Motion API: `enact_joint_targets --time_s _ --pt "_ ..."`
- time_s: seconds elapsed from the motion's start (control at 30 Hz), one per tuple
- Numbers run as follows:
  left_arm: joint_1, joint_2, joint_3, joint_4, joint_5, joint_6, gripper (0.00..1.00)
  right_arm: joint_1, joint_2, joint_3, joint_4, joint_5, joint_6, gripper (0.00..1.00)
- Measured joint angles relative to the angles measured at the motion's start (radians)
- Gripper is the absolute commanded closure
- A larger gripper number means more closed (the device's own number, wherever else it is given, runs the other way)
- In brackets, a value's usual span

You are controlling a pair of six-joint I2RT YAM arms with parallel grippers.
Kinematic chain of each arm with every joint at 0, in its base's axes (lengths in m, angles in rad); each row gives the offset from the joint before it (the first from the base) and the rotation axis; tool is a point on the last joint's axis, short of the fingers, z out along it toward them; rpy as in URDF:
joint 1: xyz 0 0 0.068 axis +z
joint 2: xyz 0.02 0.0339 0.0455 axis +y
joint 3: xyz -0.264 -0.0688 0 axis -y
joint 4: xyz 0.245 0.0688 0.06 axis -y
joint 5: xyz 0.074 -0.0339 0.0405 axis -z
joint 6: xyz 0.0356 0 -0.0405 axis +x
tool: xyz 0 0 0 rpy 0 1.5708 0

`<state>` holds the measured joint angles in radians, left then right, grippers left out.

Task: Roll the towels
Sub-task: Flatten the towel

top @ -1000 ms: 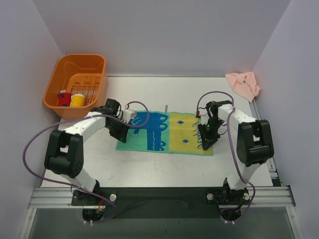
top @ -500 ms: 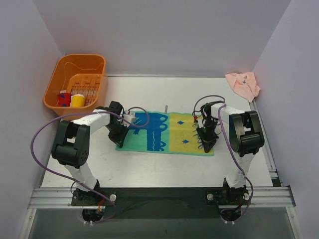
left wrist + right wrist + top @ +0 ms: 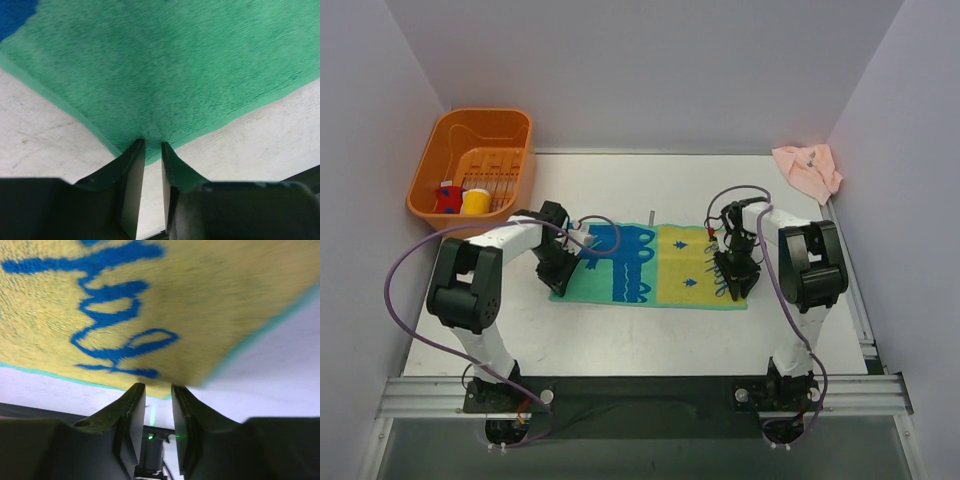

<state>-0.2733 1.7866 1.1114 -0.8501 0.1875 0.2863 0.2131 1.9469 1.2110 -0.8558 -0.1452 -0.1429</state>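
Note:
A towel (image 3: 650, 265) lies flat in the middle of the table, green and blue on its left half, yellow with blue marks on its right half. My left gripper (image 3: 563, 278) sits at the towel's near left corner. In the left wrist view the green cloth (image 3: 165, 65) puckers into that gripper (image 3: 152, 144), which is slightly open at the corner. My right gripper (image 3: 736, 288) is at the near right corner. There the yellow cloth (image 3: 200, 300) is blurred and its corner just reaches the parted tips of the gripper (image 3: 158, 386). A pale pink towel (image 3: 808, 170) lies crumpled at the far right.
An orange basket (image 3: 475, 170) stands at the far left with a red thing (image 3: 447, 198) and a yellow cup (image 3: 474, 202) inside. White walls close in the table on three sides. Purple cables loop off both arms.
Both arms have swung their elbows inward. The towel's left edge has slid slightly left. The right gripper's jaws have spread apart at the yellow corner.

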Motion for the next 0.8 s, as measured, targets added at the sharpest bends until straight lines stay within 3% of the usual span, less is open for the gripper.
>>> enact_joint_targets --time_s 0.07,0.17,0.2,0.3,0.47,0.8 --pt "0.001 0.002 0.011 -0.015 0.008 0.015 0.59 -0.004 0.000 0.032 0.003 -0.003 -0.017 0.52" --pt "0.007 0.002 0.044 -0.030 0.038 0.031 0.47 -0.025 -0.003 0.110 0.004 -0.048 -0.045 0.35" --pt "0.009 0.002 0.063 -0.035 0.050 0.033 0.43 -0.038 -0.008 0.134 0.007 -0.067 -0.051 0.33" --pt "0.013 0.000 0.146 -0.040 0.077 0.035 0.39 -0.094 -0.031 0.223 -0.002 -0.124 -0.073 0.34" --pt "0.024 0.010 0.310 0.002 0.074 0.010 0.45 -0.183 -0.013 0.421 -0.005 -0.169 -0.078 0.48" --pt "0.062 0.285 0.581 0.140 -0.010 -0.048 0.49 -0.218 0.292 0.709 0.026 -0.214 -0.029 0.51"
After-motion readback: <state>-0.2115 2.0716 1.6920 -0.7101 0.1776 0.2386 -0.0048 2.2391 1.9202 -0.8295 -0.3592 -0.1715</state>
